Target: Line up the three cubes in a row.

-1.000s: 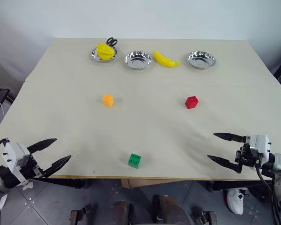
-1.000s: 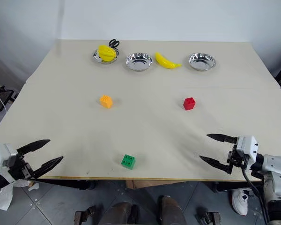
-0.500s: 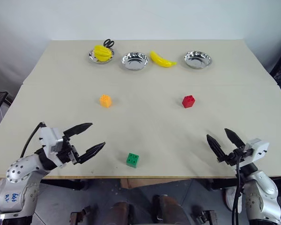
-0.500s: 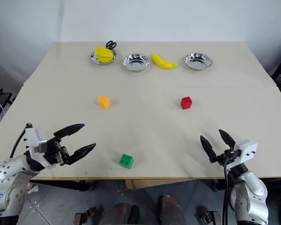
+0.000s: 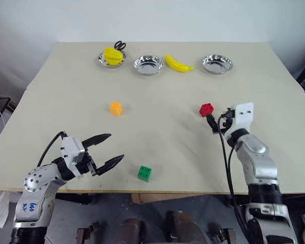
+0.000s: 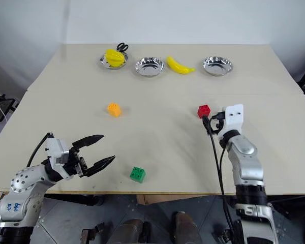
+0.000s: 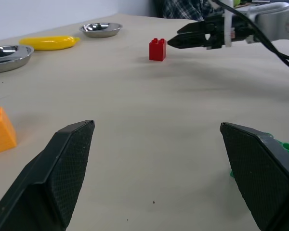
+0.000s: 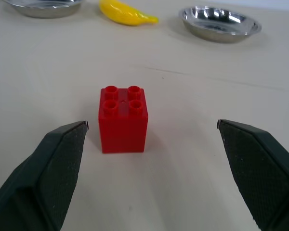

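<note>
done: none, cubes scattered | right gripper (image 8: 149, 144) wide before red studded plastic cube (image 8: 123, 119), centre-right | left gripper (image 5: 108, 150) wide, empty

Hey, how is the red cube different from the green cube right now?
The red cube sits mid-table on the right, with the open right claw just short of it; the green cube lies near the front edge, with the open left claw to its left. Both stand studs-up on the table, untouched.
</note>
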`<state>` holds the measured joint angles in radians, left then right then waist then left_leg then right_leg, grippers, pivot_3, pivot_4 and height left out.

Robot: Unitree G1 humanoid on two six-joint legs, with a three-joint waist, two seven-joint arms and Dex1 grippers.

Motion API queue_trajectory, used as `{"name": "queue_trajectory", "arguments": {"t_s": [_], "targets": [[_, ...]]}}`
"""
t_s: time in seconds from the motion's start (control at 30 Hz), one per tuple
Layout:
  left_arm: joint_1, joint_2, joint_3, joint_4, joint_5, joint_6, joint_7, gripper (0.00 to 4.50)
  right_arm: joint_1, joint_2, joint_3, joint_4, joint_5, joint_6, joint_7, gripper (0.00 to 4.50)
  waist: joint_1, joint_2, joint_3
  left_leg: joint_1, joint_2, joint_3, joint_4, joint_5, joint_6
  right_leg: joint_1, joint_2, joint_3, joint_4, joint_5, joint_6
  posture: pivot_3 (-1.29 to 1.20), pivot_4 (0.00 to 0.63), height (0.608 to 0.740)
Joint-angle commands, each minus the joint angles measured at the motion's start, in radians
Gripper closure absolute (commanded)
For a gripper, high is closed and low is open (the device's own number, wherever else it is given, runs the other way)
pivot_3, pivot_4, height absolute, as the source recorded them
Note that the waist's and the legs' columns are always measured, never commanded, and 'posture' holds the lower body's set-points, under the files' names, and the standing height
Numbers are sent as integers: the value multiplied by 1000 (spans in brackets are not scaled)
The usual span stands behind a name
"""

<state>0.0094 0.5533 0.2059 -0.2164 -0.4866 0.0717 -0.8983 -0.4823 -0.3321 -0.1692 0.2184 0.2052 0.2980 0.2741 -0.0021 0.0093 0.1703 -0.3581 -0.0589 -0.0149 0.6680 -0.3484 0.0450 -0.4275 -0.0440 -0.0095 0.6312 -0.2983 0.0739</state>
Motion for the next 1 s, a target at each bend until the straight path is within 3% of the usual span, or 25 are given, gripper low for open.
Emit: {"name": "queue_trajectory", "arguments": {"t_s": [0.03, 0.43, 0.53, 0.8, 0.9, 1.0], "targets": [[-3, -2, 3, -17, 1, -15, 7, 74, -39, 17, 12, 47, 5, -2, 17, 0, -1, 0, 0, -2, 0, 0, 0, 0, 0, -1, 0, 0, 3, 0, 0, 0, 150, 740], [6, -15, -10, -37, 9, -19, 32, 74, -153, 100, -1, 246, -6, -158, -26, 0, -3, 0, 0, -2, 0, 0, 8, 0, 1, -1, 0, 0, 7, 0, 0, 0, 150, 740], [15, -16, -13, -45, 11, -19, 36, 0, -150, 111, 0, 242, -4, -176, -14, 594, -3, 0, 0, -3, 0, 0, 8, 0, 1, -1, 0, 0, 7, 0, 0, 0, 150, 740], [25, -17, -20, -52, 13, -17, 36, 0, -147, 108, 3, 267, -19, -252, -14, 3018, -4, 0, 0, -3, 0, 0, 8, 0, 1, -1, 0, 0, 7, 0, 0, 0, 150, 740], [24, -16, -20, -47, 14, -20, 31, 0, -147, 85, 12, 266, -9, -283, 55, 3017, -5, 0, 0, -3, 0, 0, 9, 0, 1, -1, 0, 0, 7, 0, 0, 0, 150, 740], [15, -11, -20, -34, 12, -24, 15, 0, -140, 4, 31, 239, 58, -303, 319, 3017, -2, 0, 0, -3, 0, 0, 9, 0, 1, -1, 0, 0, 7, 0, 0, 0, 150, 740]]}}
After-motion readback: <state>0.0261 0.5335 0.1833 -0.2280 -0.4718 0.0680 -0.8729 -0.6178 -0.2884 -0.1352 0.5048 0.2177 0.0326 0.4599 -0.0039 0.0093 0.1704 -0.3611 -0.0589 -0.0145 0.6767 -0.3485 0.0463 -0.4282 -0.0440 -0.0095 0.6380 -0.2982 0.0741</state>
